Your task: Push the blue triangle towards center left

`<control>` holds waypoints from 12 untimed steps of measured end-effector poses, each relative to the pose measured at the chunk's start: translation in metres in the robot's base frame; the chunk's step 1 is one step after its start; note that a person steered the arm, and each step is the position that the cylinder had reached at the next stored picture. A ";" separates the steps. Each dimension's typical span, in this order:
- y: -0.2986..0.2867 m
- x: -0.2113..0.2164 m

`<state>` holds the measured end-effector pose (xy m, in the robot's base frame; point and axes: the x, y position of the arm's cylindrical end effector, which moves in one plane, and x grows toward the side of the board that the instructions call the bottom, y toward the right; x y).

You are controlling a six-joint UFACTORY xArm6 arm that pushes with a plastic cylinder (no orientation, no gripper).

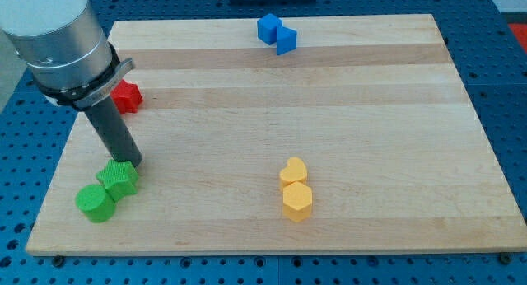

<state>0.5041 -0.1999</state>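
camera view: my tip (132, 163) touches green blocks (108, 190), far from blue triangle (286, 41).

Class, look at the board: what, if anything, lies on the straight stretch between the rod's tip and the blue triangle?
Nothing. In the camera view only bare wood runs from my tip, beside the green blocks, up to the blue triangle.
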 end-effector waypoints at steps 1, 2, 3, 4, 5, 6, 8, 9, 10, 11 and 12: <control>0.000 0.000; 0.010 -0.011; 0.050 -0.032; 0.104 -0.063; 0.156 -0.110; 0.199 -0.155; 0.272 -0.245; 0.270 -0.282; 0.239 -0.285; 0.228 -0.261; 0.221 -0.233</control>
<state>0.2714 0.0213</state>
